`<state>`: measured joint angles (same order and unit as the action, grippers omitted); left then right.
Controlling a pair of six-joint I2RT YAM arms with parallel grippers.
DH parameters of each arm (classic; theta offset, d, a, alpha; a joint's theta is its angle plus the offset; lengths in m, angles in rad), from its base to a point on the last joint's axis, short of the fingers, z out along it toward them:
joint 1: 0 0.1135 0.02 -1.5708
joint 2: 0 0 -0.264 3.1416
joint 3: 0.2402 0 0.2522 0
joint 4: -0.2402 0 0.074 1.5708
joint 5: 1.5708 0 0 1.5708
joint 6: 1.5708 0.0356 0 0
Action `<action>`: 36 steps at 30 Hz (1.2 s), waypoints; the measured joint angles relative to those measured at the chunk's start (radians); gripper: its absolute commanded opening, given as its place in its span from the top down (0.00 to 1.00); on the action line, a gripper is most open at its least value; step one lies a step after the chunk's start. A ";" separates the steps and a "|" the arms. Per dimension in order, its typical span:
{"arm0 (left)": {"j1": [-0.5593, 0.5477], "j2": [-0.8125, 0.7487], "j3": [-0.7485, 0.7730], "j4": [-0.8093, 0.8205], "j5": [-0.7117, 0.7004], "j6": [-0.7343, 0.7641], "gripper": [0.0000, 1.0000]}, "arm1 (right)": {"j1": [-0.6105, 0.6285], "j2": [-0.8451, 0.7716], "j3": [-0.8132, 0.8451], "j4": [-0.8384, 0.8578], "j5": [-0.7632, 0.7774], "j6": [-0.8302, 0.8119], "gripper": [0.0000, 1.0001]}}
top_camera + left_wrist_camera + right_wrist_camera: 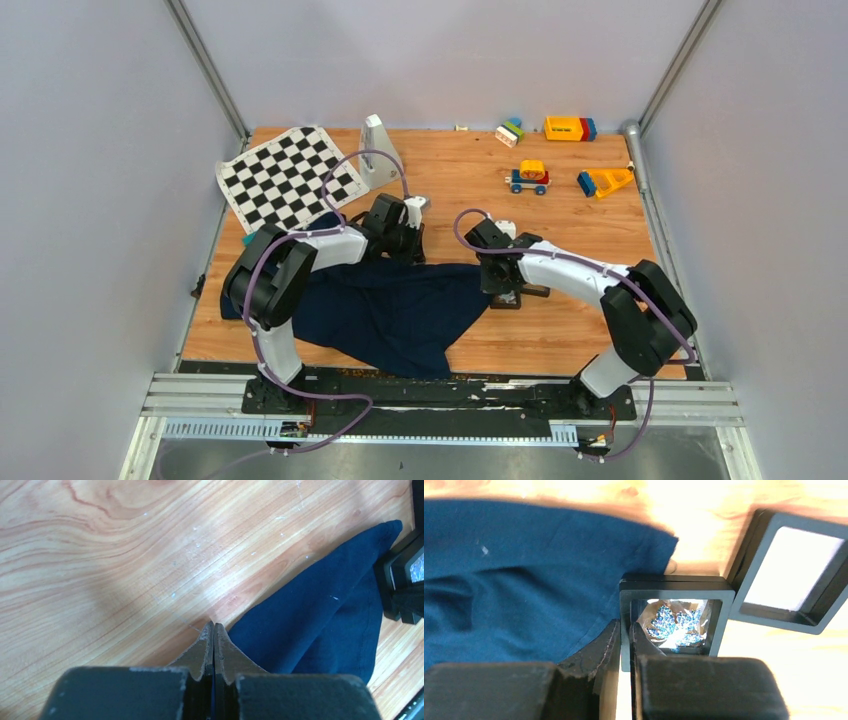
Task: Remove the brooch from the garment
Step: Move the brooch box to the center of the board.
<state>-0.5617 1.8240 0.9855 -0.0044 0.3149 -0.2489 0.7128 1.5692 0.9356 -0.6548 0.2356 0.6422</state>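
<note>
The navy garment (400, 310) lies crumpled between the arms on the wooden table. My left gripper (214, 625) is shut at its far edge, with a thin strip of blue cloth (320, 620) showing between the fingers. The brooch (676, 625), a cluster of blue beads, lies inside a small black frame box (674, 582) just right of the garment (524, 580). My right gripper (624, 626) straddles that box's left wall, one finger outside and one inside, and is shut on it. In the top view the right gripper (505, 295) sits at the garment's right tip.
A second black frame with a white inside (791, 570) lies right next to the box. At the back left are a chequered mat (285, 175) and a white stand (377, 150). Toy blocks (568, 128) and a toy car (528, 178) lie at the back right.
</note>
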 measured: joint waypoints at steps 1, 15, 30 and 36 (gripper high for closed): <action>0.009 0.003 0.002 0.001 0.008 -0.006 1.00 | -0.012 0.002 0.003 -0.002 0.001 -0.003 0.94; 0.046 0.003 0.001 0.000 0.017 -0.030 1.00 | -0.247 0.180 0.198 0.027 -0.080 -0.095 0.94; 0.046 -0.042 -0.062 0.036 0.016 -0.030 0.97 | -0.354 0.422 0.565 0.005 -0.120 -0.183 0.49; 0.046 -0.187 -0.142 0.030 -0.046 -0.009 0.82 | -0.301 0.309 0.523 -0.013 -0.113 -0.198 0.40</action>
<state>-0.5156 1.6375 0.8440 0.0254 0.2687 -0.2581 0.4114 1.8786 1.4590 -0.6678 0.1230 0.4446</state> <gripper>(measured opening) 0.083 0.567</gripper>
